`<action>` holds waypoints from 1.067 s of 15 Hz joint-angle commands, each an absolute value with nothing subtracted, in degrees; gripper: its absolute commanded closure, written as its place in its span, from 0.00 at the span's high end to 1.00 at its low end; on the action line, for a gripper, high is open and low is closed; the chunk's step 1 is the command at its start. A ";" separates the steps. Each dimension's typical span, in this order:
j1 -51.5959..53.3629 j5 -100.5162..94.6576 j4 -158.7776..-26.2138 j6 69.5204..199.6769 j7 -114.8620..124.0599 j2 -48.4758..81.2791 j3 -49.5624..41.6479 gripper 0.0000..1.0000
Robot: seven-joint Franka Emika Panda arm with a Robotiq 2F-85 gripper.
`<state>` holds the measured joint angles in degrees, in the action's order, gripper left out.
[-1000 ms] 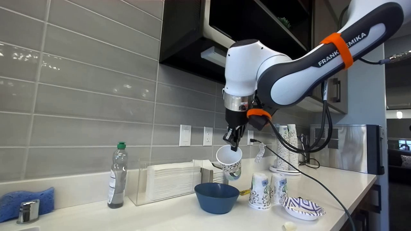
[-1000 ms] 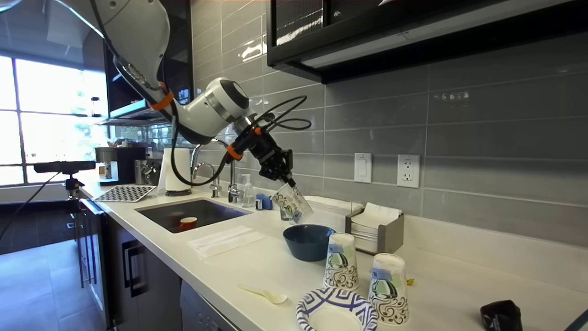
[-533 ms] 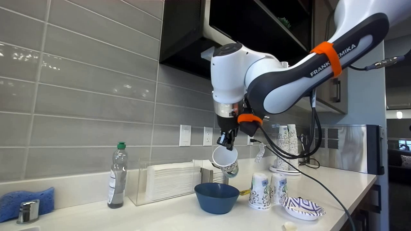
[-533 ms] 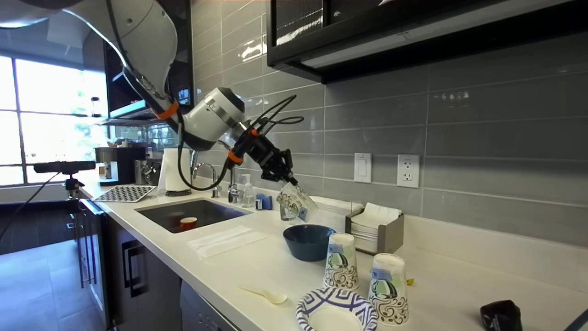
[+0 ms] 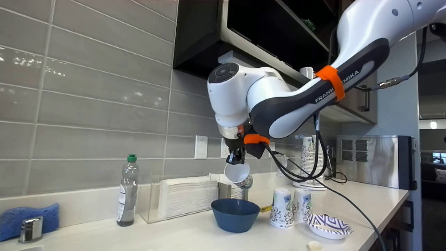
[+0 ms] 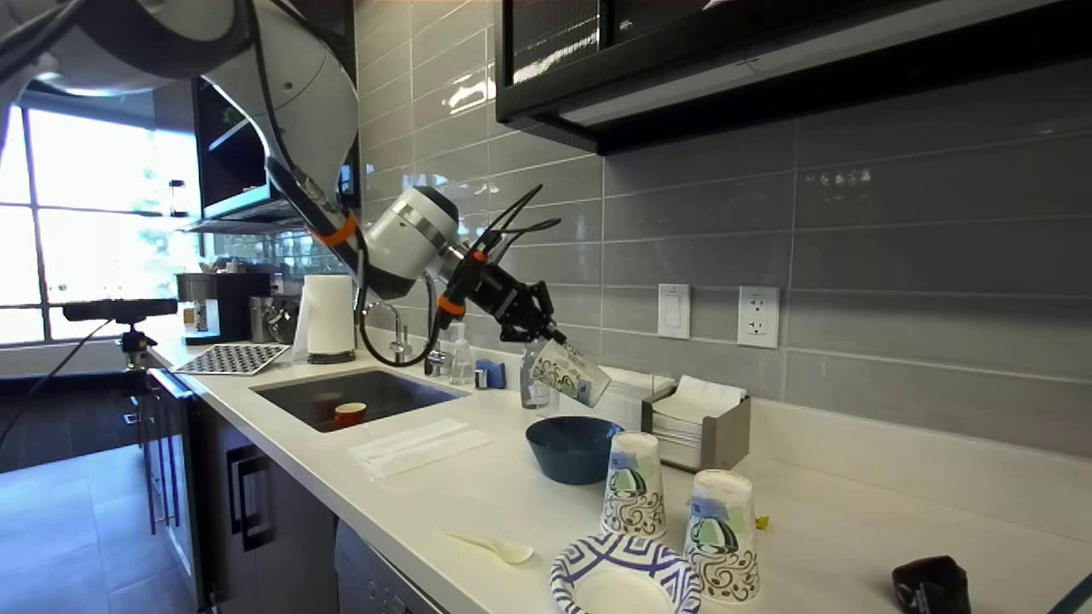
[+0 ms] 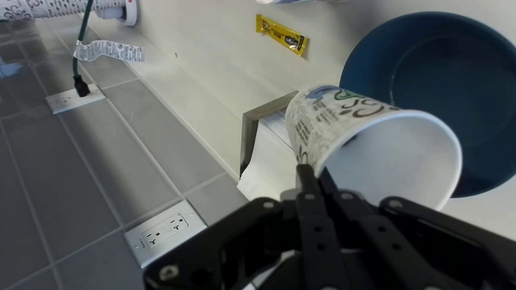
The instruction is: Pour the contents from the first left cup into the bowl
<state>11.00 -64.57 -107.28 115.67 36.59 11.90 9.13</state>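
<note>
- On the white tabletop [image 6: 512,503], the dark blue round bowl [image 5: 235,220] shows no contents; your pour likely lies ahead.
- The white, patterned, tapered paper cup [image 6: 570,373] hangs above it, tilted, mouth higher than base.
- Your fingers [image 7: 308,181] clamp its rim; grasp and lift look done.

Bowl [image 5: 235,221] common to all views

"FRANK" and "EMIKA" on arm [image 5: 308,103], "REAL" on yellow packet [image 7: 282,35]

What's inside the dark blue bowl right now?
In the wrist view, the bowl shows only its blue inner surface; the tilted paper cup covers part, which can't be seen.
</note>
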 commanded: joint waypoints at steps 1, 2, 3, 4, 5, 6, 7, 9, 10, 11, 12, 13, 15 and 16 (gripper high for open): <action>13.02 -69.31 -103.72 110.93 38.87 15.51 8.42 0.01; 13.23 -70.15 -103.47 109.82 39.25 16.01 8.36 0.01; 13.41 -70.58 -103.44 108.90 39.68 16.32 8.40 0.01; 13.74 -71.36 -103.46 107.62 40.16 16.57 8.46 0.01; 14.02 -72.32 -103.68 106.48 40.92 16.73 8.49 0.01; 14.35 -73.25 -103.91 105.14 41.72 16.80 8.54 0.01; 14.67 -74.35 -104.17 103.78 42.77 16.88 8.61 0.01; 15.37 -76.06 -104.26 100.88 44.96 17.21 8.84 0.01; 15.67 -76.96 -104.15 99.37 46.38 17.50 8.89 0.01; 15.92 -77.28 -104.03 98.02 47.32 17.75 9.06 0.01; 16.15 -77.68 -104.02 96.81 48.09 17.99 9.26 0.01; 16.37 -77.97 -103.95 95.65 48.72 18.31 9.38 0.01; 16.81 -78.08 -103.65 93.69 50.02 19.11 9.64 0.01; 16.97 -78.06 -103.52 92.89 50.45 19.55 9.77 0.01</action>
